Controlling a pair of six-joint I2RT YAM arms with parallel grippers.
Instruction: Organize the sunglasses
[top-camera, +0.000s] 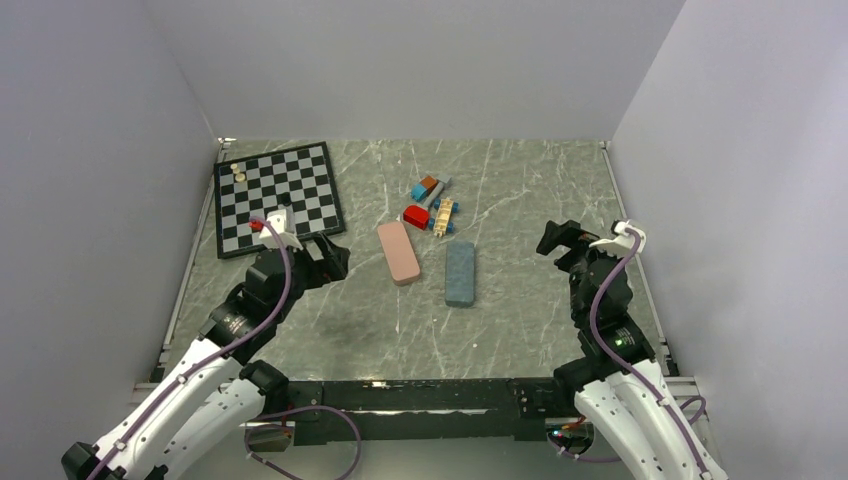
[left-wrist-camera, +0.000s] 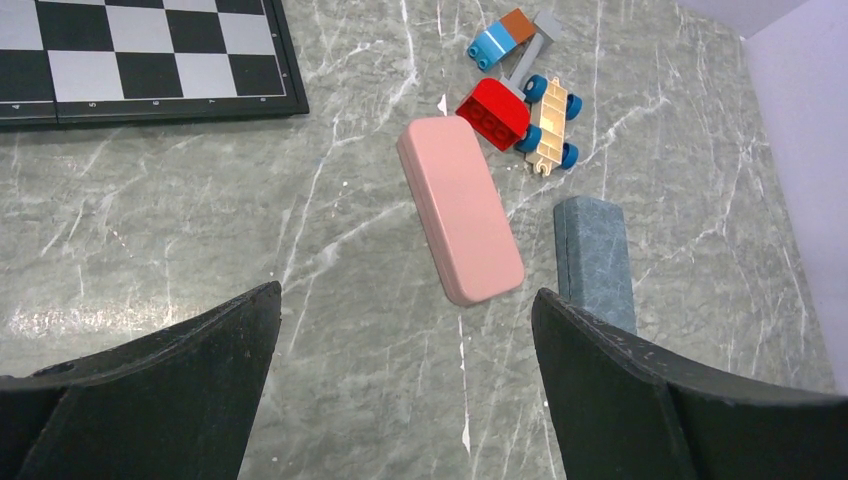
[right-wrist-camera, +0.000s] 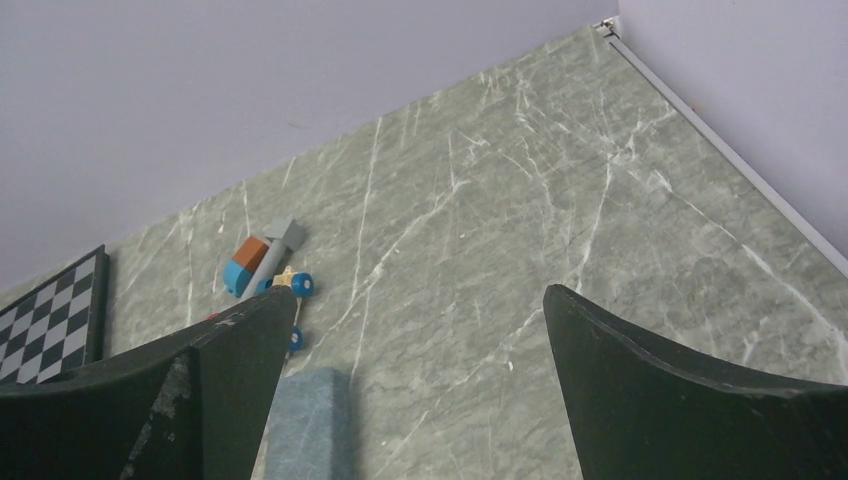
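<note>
No sunglasses show in any view. A pink oblong case (top-camera: 398, 252) and a slate-blue oblong case (top-camera: 460, 273) lie shut, side by side, in the middle of the table. My left gripper (top-camera: 335, 258) is open and empty, left of the pink case. In the left wrist view the gripper (left-wrist-camera: 405, 295) hangs above bare table, with the pink case (left-wrist-camera: 460, 208) and the blue case (left-wrist-camera: 595, 260) just ahead. My right gripper (top-camera: 555, 240) is open and empty, right of the blue case. In the right wrist view the gripper (right-wrist-camera: 420, 292) has the blue case (right-wrist-camera: 308, 425) by its left finger.
A chessboard (top-camera: 278, 196) with two pale pieces (top-camera: 238, 173) lies at the back left. A cluster of toy bricks and a small wheeled cart (top-camera: 432, 205) sits behind the cases, and also shows in the left wrist view (left-wrist-camera: 495, 110). Walls close in the table on three sides.
</note>
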